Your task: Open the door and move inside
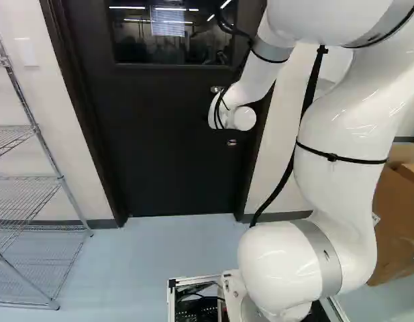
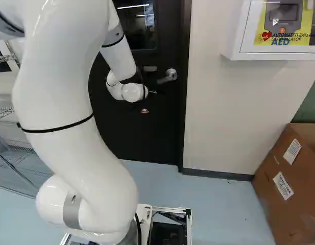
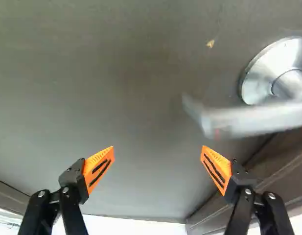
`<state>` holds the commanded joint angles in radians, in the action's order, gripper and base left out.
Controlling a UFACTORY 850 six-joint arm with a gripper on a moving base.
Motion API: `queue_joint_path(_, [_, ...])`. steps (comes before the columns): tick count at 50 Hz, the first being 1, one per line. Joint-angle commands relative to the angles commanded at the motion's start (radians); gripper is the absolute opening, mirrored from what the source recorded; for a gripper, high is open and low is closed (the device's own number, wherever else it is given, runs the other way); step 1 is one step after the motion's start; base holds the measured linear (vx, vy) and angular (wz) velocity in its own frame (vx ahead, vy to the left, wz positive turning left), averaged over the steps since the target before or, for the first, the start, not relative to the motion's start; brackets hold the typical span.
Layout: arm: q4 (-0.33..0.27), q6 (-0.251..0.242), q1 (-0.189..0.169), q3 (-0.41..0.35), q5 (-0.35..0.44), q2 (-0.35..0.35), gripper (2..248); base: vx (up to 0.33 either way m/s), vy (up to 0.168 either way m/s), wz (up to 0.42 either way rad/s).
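1. Door (image 1: 166,154): shut in its frame. The left base view had most of its face plus much of the window (image 1: 173,33); the right base view only got a strip past the arm (image 1: 341,121).
2. Handle (image 2: 171,75): a silver lever on the door, near the frame. It read cleanly in the right base view, just beside the arm's wrist end. In the left base view I couldn't tell it apart around that wrist end.
3. End effector (image 2: 151,92): only a small bit poked out past the arm in the right base view. The wrist view settled its state: open, fingers wide apart, nothing gripped.
4. The wrist view also put the lever ahead of the fingers, off toward one of them, apart from both. Its round mount sat farther out to that same side. The lever's free end was blurred.
5. Right base view only: white wall cabinet (image 2: 280,51), right of the door. Cardboard box (image 2: 287,189) on the floor (image 2: 218,204) below it was partly hidden by the arm in the left base view.
6. Wire rack (image 1: 35,127): left of the door, fuller in the left base view, partly covered by the arm in the other.
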<state>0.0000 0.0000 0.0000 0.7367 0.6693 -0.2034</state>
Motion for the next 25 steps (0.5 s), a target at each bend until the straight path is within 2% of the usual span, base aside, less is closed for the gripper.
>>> queue_joint_path(25, [0.007,0.000,0.000,0.002,0.000,-0.037,247,0.000,0.000,0.000])
